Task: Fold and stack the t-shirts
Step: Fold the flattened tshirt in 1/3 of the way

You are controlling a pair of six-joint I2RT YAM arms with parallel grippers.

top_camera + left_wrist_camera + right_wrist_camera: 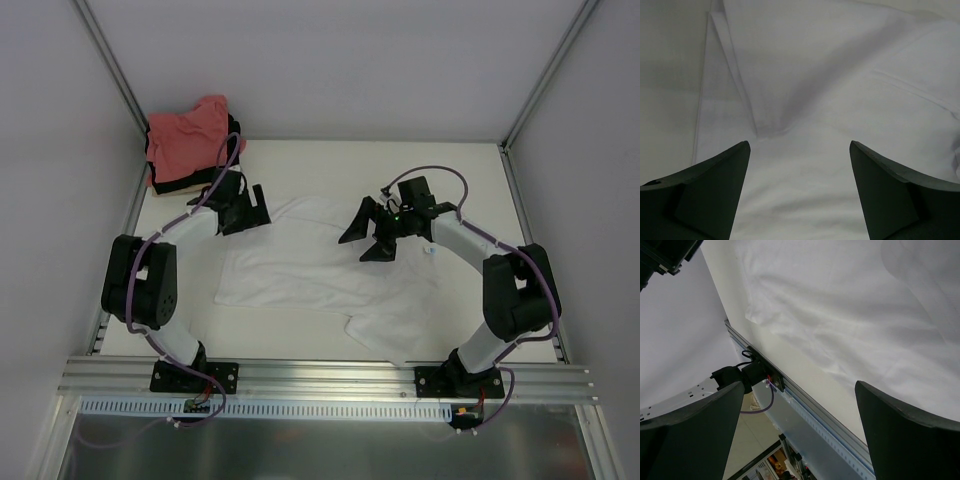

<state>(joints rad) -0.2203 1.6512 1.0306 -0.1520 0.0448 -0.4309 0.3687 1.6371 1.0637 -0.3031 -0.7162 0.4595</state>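
Two tees show whole only from the top: the pink tee [188,140] piled in the upper left corner and the white tee [300,268] spread mid-table. Your wrist views give white cloth close up, the right one also the front rail and the room beyond. The left gripper [250,215] hovers at its upper left edge, fingers [715,190] spread, holding nothing. The right gripper [362,243] hangs over its upper right, jaws wide, empty.

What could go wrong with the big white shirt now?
The white shirt lies crooked and wrinkled, so a fold may come out lopsided. One sleeve sits close to the near rail and might snag. The open left gripper, above a seam, might pinch only one layer.
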